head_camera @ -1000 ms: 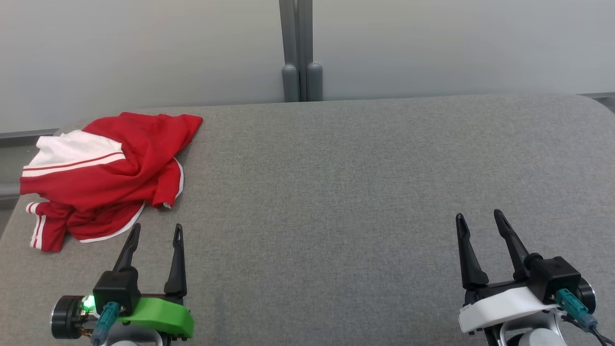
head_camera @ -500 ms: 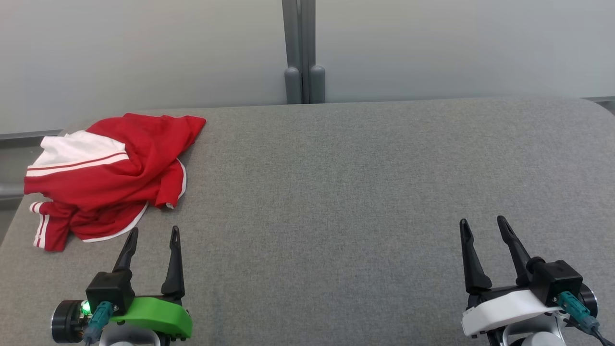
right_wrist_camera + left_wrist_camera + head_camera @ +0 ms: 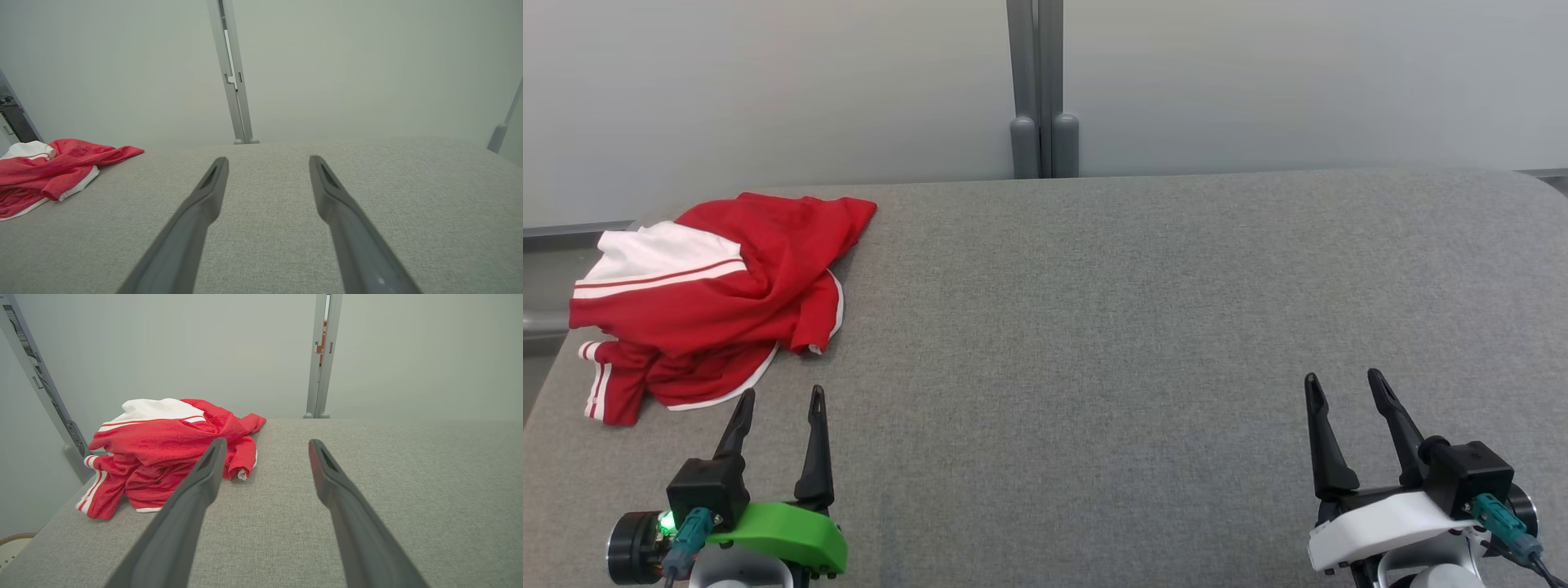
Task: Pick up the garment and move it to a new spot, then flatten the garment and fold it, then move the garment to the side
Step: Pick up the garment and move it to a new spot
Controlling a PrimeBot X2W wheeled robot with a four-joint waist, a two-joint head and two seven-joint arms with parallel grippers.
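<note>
The garment [image 3: 715, 294] is a red top with white panels and white stripes, lying crumpled at the far left of the grey padded table [image 3: 1094, 327]. It also lies ahead and to the left in the left wrist view [image 3: 163, 449] and at the left edge of the right wrist view [image 3: 49, 175]. My left gripper [image 3: 780, 396] stands open just short of the garment's near hem, touching nothing. At the lower right my right gripper [image 3: 1343, 380] is open too, far from the cloth.
A grey post [image 3: 1043, 90] rises behind the table's far edge in front of pale wall panels. The table's left edge [image 3: 547, 384] runs close beside the garment, and a metal frame [image 3: 49, 400] stands off that side.
The head camera has shifted a little, so the whole picture slid right and down. The left gripper has drawn back slightly toward me. The garment has not moved.
</note>
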